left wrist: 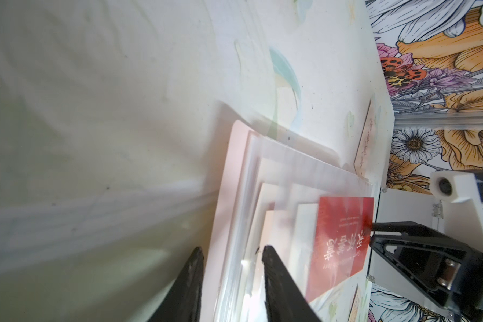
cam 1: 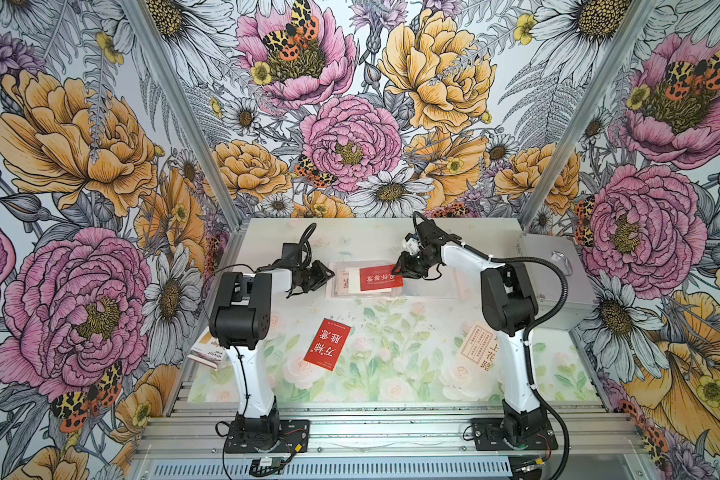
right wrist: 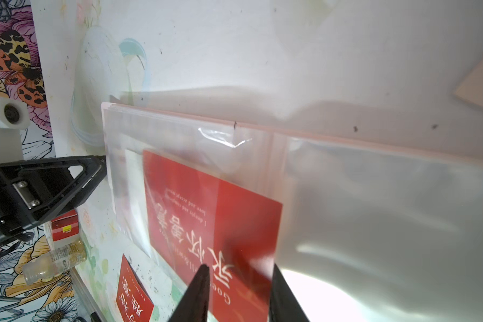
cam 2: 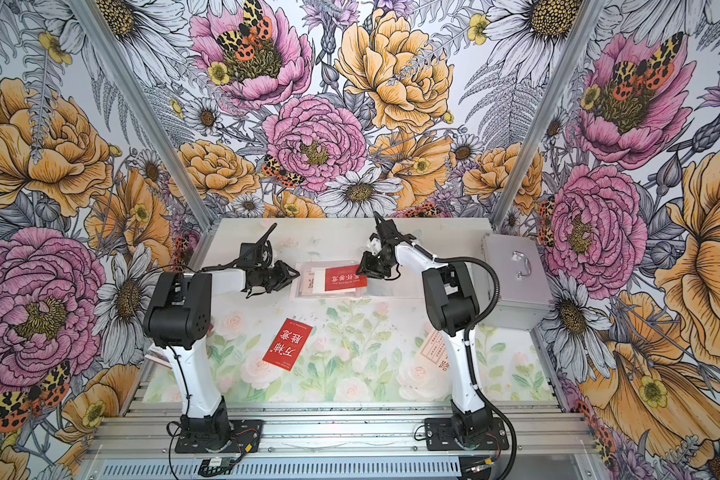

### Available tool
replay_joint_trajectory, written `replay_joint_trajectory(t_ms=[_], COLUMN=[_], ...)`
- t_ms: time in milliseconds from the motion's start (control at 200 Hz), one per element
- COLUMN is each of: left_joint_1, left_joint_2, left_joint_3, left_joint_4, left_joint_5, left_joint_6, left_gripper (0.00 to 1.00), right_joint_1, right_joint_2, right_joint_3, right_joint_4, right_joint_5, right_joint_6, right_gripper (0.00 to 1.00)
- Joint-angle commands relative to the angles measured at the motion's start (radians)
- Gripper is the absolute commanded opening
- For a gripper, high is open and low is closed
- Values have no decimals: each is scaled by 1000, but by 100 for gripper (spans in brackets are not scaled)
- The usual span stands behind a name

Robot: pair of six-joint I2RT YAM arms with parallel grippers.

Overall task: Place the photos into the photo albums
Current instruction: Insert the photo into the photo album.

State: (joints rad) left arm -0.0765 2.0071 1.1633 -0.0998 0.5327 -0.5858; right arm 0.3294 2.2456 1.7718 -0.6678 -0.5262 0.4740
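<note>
The pale-pink photo album (cam 1: 336,291) (cam 2: 304,291) lies open at the back middle of the table, its clear sleeve pages (right wrist: 374,195) spread out. A red photo (cam 1: 379,277) (cam 2: 344,277) (left wrist: 343,239) (right wrist: 207,212) lies partly inside a sleeve, one end sticking out. My right gripper (cam 1: 396,270) (right wrist: 239,269) stands open over that end, its fingers apart. At the album's opposite edge (left wrist: 234,172) my left gripper (cam 1: 329,274) (left wrist: 232,251) is open, with the page edges between its fingers. A second red photo (cam 1: 327,344) (cam 2: 287,344) lies loose on the table. A cream photo (cam 1: 476,345) lies by the right arm.
A silver metal case (cam 1: 553,282) (cam 2: 516,282) stands at the right edge of the table. A red-and-white carton (cam 1: 208,353) (right wrist: 64,228) and a small clear bottle (right wrist: 53,262) sit at the left edge. Another cream card (left wrist: 364,139) lies behind the album.
</note>
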Motion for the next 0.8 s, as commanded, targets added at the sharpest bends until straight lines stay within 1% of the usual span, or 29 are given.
replay_joint_trajectory(t_ms=[0, 55, 110, 170, 255, 365, 530, 635, 791], left_joint_1=[-4, -5, -4, -4, -5, -5, -6, -6, -7], left_joint_2=[-17, -18, -19, -21, -21, -22, -24, -19, -19], left_joint_3=[8, 6, 6, 6, 7, 6, 4, 6, 6], left_joint_4=[17, 17, 18, 17, 18, 18, 18, 18, 18], left_joint_5=[25, 25, 24, 23, 24, 26, 24, 25, 24], left_joint_6=[9, 8, 9, 6, 6, 6, 6, 6, 6], left_gripper=[37, 37, 37, 37, 37, 37, 37, 37, 37], right_joint_1=[-10, -11, -11, -12, -10, -12, -4, 0, 12], right_joint_2=[-38, -39, -41, -38, -31, -18, 8, 34, 65], right_joint_3=[-9, -9, -9, -8, -7, 0, 19, 39, 63], right_joint_4=[-26, -29, -28, -27, -28, -38, -43, -42, -41], right_joint_5=[44, 48, 46, 48, 59, 75, 68, 14, 3], right_joint_6=[-25, -26, -26, -25, -22, -21, -20, -23, -18], right_gripper=[37, 38, 37, 31, 20, 12, 11, 11, 9])
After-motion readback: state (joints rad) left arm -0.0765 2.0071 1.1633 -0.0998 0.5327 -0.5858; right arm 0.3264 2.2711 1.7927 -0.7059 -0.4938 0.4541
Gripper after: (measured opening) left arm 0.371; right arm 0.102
